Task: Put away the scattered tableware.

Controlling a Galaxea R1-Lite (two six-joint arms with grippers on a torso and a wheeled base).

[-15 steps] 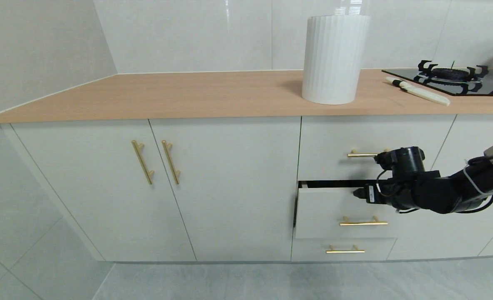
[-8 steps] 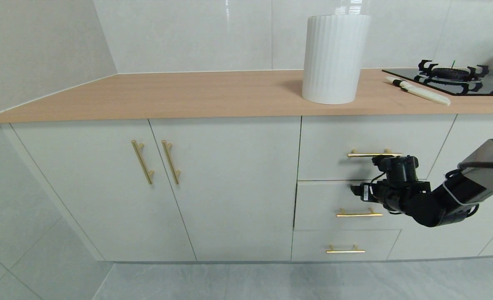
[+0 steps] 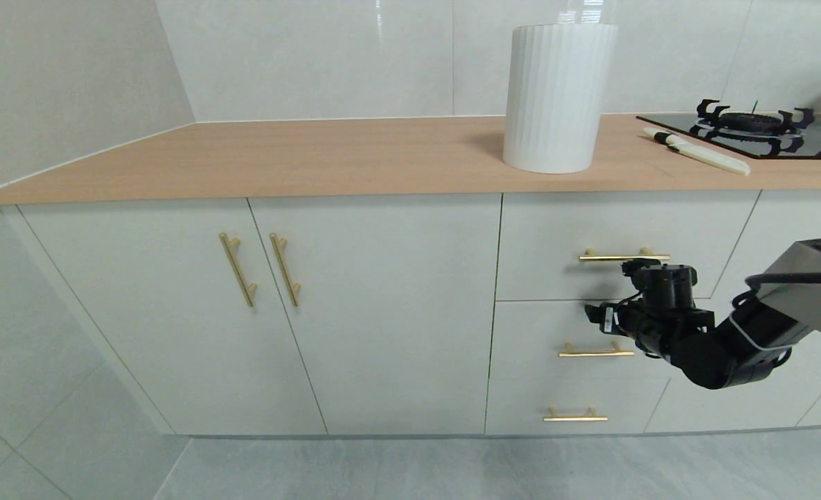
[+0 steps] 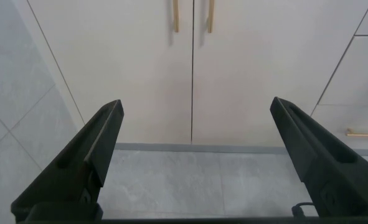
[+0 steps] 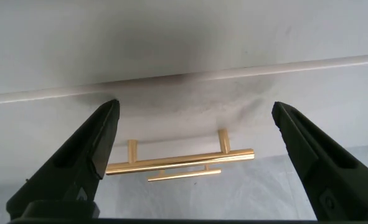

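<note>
A cream-coloured knife (image 3: 695, 151) lies on the wooden counter (image 3: 313, 156) beside the hob. My right gripper (image 3: 594, 316) is against the front of the middle drawer (image 3: 535, 326), just above its gold handle (image 3: 596, 352). The drawer sits flush with the cabinet. In the right wrist view the right gripper (image 5: 195, 109) is open, with the drawer front close ahead and the gold handle (image 5: 180, 160) between its fingers' line of sight. My left gripper (image 4: 196, 106) is open and holds nothing, low down and facing the double cabinet doors (image 4: 193, 62) and the floor.
A tall white ribbed container (image 3: 556, 97) stands on the counter above the drawers. A black gas hob (image 3: 765, 132) is at the far right. The top drawer (image 3: 619, 239) and bottom drawer (image 3: 575, 417) are shut. Grey tiled floor (image 3: 383, 472) lies in front of the cabinets.
The middle drawer went from pulled out to fully shut. My right gripper moved in toward the cabinet with the drawer front.
</note>
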